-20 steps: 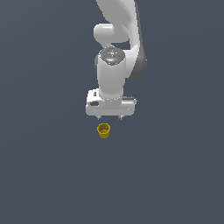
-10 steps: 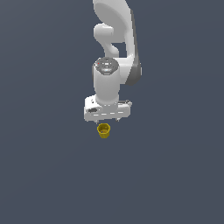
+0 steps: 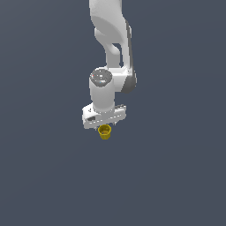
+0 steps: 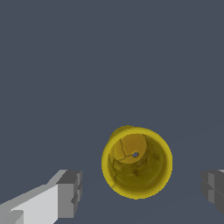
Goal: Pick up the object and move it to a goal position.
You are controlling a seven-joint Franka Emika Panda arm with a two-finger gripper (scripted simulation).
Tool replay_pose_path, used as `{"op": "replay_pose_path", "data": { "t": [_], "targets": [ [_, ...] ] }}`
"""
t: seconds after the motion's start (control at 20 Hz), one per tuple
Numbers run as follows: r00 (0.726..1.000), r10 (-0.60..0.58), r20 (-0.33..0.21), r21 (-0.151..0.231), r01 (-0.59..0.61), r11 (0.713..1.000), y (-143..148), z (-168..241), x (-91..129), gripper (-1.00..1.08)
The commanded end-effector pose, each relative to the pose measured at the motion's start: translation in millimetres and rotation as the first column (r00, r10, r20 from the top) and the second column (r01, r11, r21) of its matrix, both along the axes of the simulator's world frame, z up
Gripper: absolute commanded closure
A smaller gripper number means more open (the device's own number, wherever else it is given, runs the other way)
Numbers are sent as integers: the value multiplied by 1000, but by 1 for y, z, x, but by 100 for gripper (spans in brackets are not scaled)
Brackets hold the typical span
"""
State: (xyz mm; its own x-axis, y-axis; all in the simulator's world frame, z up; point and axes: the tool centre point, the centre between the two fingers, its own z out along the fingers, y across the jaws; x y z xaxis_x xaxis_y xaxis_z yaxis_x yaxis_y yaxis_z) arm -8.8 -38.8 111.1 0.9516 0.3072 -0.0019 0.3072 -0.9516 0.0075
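Descent onto cup: gripper (image 4: 140, 192) now low over the yellow cup (image 3: 104, 131), jaws wide, no contact yet.

Compared with a second ago, the hand has dropped and its body now sits just above the cup in the exterior view; judged as the pre-grasp approach nearly done. Wrist view: cup (image 4: 137, 162) stands upright on the grey floor (image 3: 176, 176), mouth up, between the two fingers (image 4: 69, 194), gaps either side. Arm hangs near-vertical, wrist pointing down.

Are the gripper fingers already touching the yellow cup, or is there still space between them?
Apart. The wrist view shows the cup between the open gripper, with dark floor visible on both sides between it and the fingers.
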Motion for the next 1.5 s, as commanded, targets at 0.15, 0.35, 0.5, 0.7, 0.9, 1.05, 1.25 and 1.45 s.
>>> {"op": "replay_pose_path", "data": {
  "t": [0.15, 0.35, 0.5, 0.7, 0.9, 1.05, 1.25, 1.45],
  "targets": [
    [999, 49, 0, 6, -49, 999, -5, -11, -1, -92],
    [998, 62, 0, 8, -62, 998, -6, -14, -2, -92],
    [998, 59, -1, 7, -59, 998, -6, -14, -2, -92],
    [998, 60, -1, 7, -60, 998, -6, -24, -2, -92],
    [998, 61, -1, 8, -61, 998, -6, -44, -3, -92],
    [998, 63, -1, 8, -63, 998, -6, -57, -3, -92],
    [998, 63, -1, 8, -63, 998, -6, -64, -2, -92],
    [998, 63, -1, 8, -63, 998, -6, -65, -2, 108]
  ]
}}
